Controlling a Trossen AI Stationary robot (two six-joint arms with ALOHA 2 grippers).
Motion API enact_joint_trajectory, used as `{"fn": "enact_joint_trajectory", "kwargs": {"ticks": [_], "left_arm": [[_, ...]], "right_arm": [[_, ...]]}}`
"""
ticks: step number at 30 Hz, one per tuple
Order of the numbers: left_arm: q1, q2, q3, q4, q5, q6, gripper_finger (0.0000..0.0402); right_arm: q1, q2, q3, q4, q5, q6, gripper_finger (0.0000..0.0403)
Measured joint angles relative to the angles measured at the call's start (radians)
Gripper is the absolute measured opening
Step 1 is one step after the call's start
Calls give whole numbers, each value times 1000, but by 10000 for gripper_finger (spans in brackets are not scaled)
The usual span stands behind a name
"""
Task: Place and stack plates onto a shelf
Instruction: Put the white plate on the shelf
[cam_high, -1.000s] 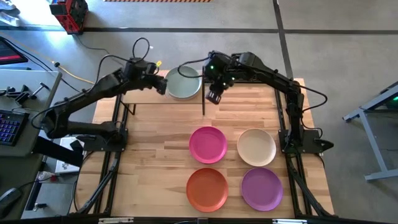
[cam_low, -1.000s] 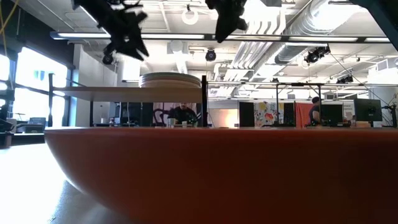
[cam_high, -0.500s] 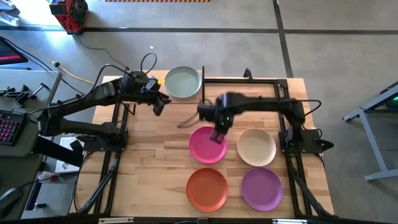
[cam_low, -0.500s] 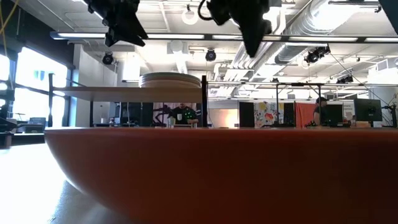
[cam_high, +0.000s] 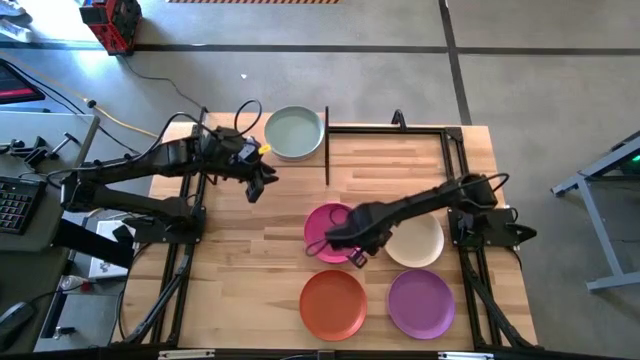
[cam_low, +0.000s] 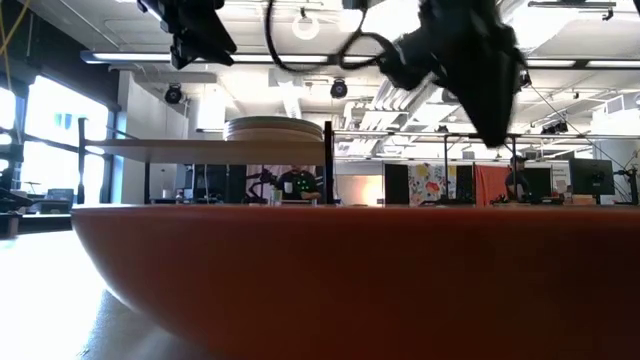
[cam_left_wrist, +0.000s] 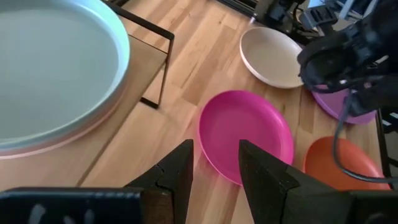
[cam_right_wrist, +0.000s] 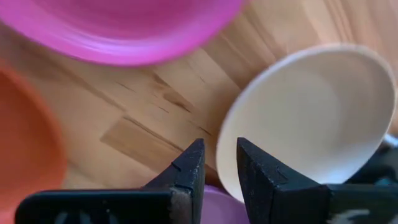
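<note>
**Reaching low between the magenta and cream plates**

Hovering low over the slatted wooden tabletop (cam_high: 250, 240), the right gripper (cam_high: 358, 255) is seen between the round magenta plate (cam_high: 328, 232) and the round cream plate (cam_high: 420, 238), its fingers slightly parted and empty. A pale green plate (cam_high: 293, 131) is stacked on the small light-wood shelf (cam_left_wrist: 74, 158). The left gripper (cam_high: 254, 186) is held beside the shelf, parted, grasping nothing. The orange plate (cam_high: 333, 304) and purple plate (cam_high: 421, 302) are left nearest.

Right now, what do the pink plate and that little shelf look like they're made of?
The magenta plate looks like matte plastic or a similar composite: even colour, soft dull sheen, no glaze glare. The shelf seems to be a light wood board with visible grain, on a thin black frame, probably painted metal.
</note>
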Motion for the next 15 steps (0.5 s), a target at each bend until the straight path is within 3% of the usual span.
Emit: {"fn": "enact_joint_trajectory", "kwargs": {"ticks": [6,15], "left_arm": [[-19,0,0,0,-3,-22,117],[-24,0,0,1,-66,-24,117]], "right_arm": [[48,0,-107,31,-2,114,69],[77,0,-209,163,-2,154,69]]}}
